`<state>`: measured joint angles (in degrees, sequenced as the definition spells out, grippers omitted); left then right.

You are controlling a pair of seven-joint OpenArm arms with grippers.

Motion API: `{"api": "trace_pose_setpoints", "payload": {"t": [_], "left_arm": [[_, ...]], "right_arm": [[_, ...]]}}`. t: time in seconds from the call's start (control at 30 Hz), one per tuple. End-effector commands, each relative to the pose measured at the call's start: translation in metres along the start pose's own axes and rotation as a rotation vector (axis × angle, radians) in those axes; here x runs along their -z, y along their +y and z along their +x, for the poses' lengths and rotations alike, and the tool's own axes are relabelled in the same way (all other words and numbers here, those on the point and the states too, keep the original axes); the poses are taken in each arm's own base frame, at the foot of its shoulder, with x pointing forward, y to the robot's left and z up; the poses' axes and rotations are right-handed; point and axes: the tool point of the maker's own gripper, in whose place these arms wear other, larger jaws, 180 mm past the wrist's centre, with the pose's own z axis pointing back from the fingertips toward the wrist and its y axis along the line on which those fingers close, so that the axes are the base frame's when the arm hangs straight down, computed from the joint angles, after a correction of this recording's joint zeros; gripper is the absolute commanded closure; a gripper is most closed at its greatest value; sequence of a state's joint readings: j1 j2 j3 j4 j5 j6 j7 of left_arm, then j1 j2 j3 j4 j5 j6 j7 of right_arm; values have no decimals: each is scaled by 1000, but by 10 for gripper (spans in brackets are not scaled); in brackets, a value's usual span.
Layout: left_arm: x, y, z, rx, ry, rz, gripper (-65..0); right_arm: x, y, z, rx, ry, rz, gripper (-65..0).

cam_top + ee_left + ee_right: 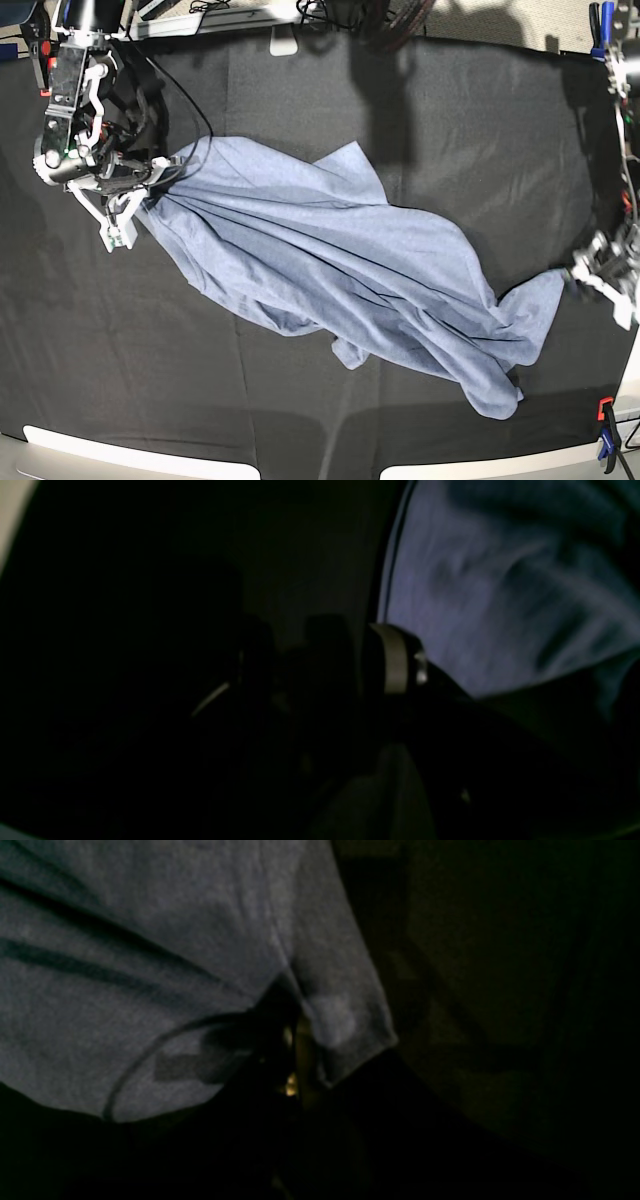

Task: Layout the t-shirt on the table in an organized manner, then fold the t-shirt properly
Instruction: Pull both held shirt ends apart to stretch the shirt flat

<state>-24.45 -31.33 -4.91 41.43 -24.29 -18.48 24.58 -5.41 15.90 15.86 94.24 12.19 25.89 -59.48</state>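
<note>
Garment: The t-shirt lay bunched in long diagonal folds across the middle of the desk, running from far left to near right, no lettering showing.
Right arm: The right gripper sat at the far-left end of the cloth; its jaws were closed on a bunched hem corner of the t-shirt, as the wrist view showed.
Left arm: The left gripper stood at the right edge, just beside the near-right tip of the cloth; its jaws were partly open and held nothing visible.
Step in hand: Judged to be spreading, not yet folding.
Recommended method: Left jaws should close on a true corner, single layer; both arms then draw apart evenly, low over the desk, avoiding twist.
</note>
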Motion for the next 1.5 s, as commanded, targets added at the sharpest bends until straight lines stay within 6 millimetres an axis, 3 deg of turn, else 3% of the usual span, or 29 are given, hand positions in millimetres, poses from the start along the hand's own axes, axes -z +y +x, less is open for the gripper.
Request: {"api": "trace_pose_setpoints", "payload": {"t": [0.0,0.33,0.43,0.5,0.63,0.77,0.93,1.1,1.3,1.47], "left_arm": [[-3,0,29,-7,-72,-6,-269],[14,-41,8,-28,-29,-72,-259],[16,-47,5,-33,-19,-82,-163],[16,-48,4,-32,-16,-83,-4],[13,-40,-6,-23,49,-70,0],[5,-23,-35,-13,173,-42,0],[-18,4,-62,2,190,-6,0],[-50,0,-76,30,132,-29,0],[-91,-4,-73,100,59,-27,0],[-122,22,-68,95,23,42,0]], "right_arm": [[-5,-7,12,-9,-35,-20,0],[-5,-8,12,-9,-34,-21,0],[-5,-8,12,-9,-34,-21,0],[-5,-8,12,-9,-35,-21,0],[-5,-8,12,-9,-34,-21,0],[-5,-8,12,-9,-34,-22,0],[-8,-18,12,-25,-29,-44,0],[-23,-55,4,-80,39,-126,0],[-44,-98,-2,-141,113,-227,0],[-52,-110,2,-162,114,-257,0]]}}
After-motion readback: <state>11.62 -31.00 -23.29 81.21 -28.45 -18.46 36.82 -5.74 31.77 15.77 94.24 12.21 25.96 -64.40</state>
